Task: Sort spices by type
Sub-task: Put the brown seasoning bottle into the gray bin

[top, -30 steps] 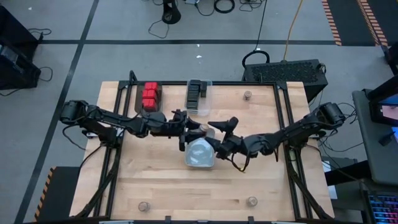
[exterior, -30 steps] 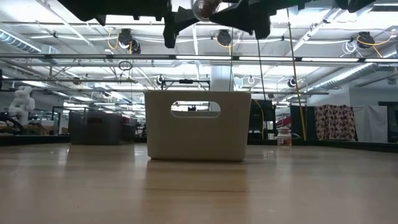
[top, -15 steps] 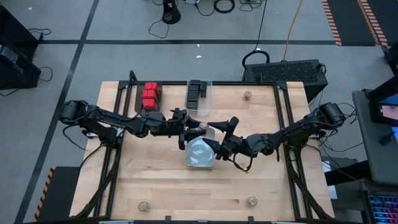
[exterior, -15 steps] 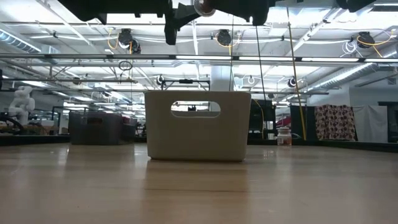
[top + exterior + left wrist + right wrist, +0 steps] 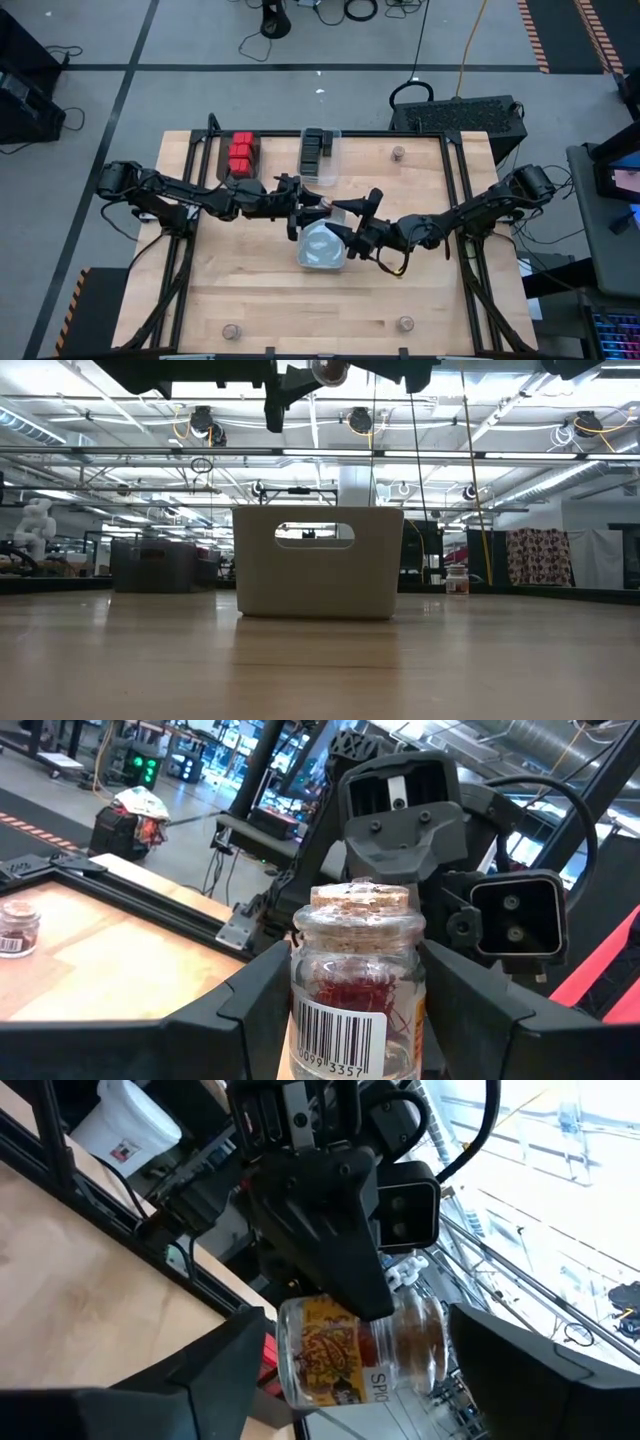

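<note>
Light wooden table (image 5: 250,290) in a black frame, on grey floor crossed with dark tape lines. Beyond it in the low view: open workshop hall, ceiling strip lights, cabling, benches. White handled bin (image 5: 318,562) near table centre. Red boxes (image 5: 241,152) in a tray at 11 o'clock from the bin; black boxes (image 5: 315,152) in the clear bin at 12 o'clock. Loose jars at the table's corners, one at 1 o'clock (image 5: 398,153).

Left gripper (image 5: 306,208) raised over the bin's far edge, fingers closed partway around a cork-topped glass jar (image 5: 357,986) of red threads. Right gripper (image 5: 340,218) directly opposite, fingers spread wide either side of the jar, not gripping.
</note>
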You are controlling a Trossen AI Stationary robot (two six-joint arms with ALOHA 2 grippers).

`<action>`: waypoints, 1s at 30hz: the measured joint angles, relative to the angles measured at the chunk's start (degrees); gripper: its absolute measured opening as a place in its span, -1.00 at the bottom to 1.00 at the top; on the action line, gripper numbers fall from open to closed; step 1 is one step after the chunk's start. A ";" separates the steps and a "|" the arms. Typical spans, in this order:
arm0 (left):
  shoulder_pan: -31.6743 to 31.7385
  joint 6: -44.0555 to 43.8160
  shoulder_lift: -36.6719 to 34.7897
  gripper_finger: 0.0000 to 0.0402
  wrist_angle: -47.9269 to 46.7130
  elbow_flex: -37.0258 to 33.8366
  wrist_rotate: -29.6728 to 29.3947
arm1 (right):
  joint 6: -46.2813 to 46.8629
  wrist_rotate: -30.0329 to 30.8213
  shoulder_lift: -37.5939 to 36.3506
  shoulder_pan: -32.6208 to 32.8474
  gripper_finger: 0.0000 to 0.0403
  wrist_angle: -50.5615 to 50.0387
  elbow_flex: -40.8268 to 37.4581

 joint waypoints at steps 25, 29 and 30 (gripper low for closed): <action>-0.61 0.00 0.00 0.01 0.37 0.02 2.18 | -0.14 0.07 0.00 -0.04 0.38 -0.08 0.00; -0.61 0.02 0.00 0.01 0.21 0.02 2.18 | -0.14 0.16 0.00 -0.04 0.36 -0.12 -0.02; -0.61 0.02 0.00 0.01 0.07 0.02 2.18 | -0.14 0.16 0.00 -0.04 0.34 -0.21 -0.03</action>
